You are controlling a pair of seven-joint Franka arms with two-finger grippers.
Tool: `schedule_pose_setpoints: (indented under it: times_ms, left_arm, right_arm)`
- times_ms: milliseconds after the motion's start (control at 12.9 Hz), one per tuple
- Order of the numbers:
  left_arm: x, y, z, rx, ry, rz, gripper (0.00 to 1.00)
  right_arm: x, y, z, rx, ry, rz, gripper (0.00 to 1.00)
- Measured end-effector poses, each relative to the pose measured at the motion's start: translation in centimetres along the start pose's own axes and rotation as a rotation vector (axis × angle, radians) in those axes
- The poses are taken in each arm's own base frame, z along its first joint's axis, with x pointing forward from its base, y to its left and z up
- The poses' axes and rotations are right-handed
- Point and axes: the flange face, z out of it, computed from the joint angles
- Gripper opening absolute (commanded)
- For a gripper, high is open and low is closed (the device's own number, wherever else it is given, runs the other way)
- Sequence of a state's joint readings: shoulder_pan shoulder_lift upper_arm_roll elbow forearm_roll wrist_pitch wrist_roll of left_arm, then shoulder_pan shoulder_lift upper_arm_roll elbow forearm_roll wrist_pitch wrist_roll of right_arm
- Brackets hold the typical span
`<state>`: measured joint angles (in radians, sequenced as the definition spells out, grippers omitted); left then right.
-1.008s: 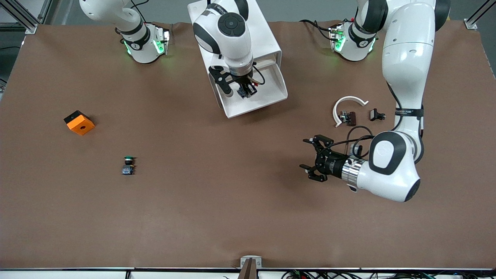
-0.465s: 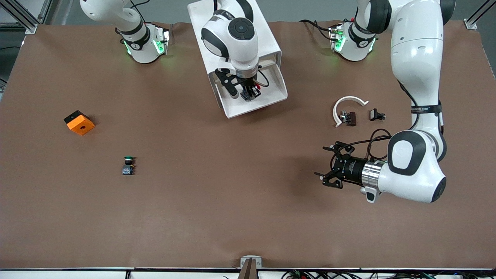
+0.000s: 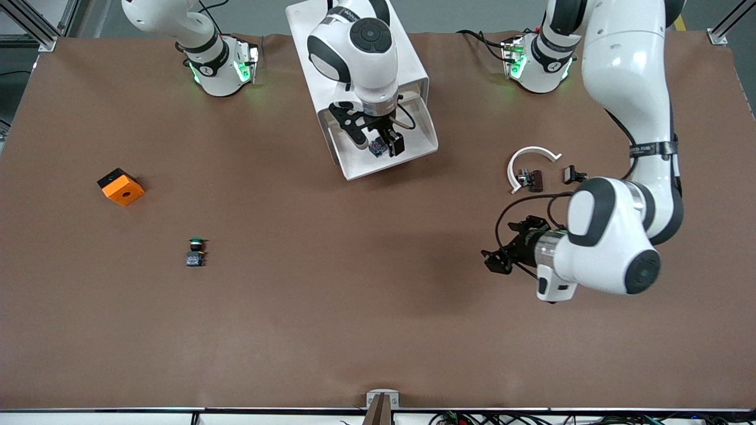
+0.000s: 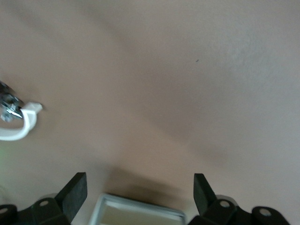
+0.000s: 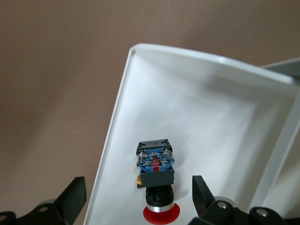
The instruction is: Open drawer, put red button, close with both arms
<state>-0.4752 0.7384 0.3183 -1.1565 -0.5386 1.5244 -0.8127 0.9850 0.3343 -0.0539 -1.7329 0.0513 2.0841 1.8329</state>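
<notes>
The left gripper point(image 3: 502, 251) hangs wide open and empty over bare counter point(image 3: 354, 295), nearer the camera than the drawer point(image 3: 413, 139). The right gripper point(image 3: 376, 139) is over the open drawer, jaws spread, holding nothing. The red button point(image 5: 156, 187) lies in the drawer between them.

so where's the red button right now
The red button lies in the open white drawer, under the right gripper, whose fingers are spread apart.

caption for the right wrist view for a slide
Red button lying in the open white drawer, right pincer open just above it after letting go.
</notes>
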Motion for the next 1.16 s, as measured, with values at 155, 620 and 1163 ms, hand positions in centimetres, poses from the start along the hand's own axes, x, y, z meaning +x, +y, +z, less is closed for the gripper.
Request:
schedule_pose_setpoints:
  times_ms: [155,620,1163]
  left_arm:
    - [-1.6,0.6,-0.6,0.019,0.038,0.100,1.00]
    - [-2.8,-0.8,-5.3,-0.015,0.110,0.276,1.00]
    - [-6.4,3.5,0.1,-0.017,0.229,0.359,1.00]
  right_arm:
    - [2.5,-1.0,-2.0,-0.026,0.007,-0.047,1.00]
    - [19.5,-1.0,-7.6,-0.117,-0.024,-0.337,1.00]
    - [40.7,6.7,-15.8,-0.144,-0.127,-0.731,1.00]
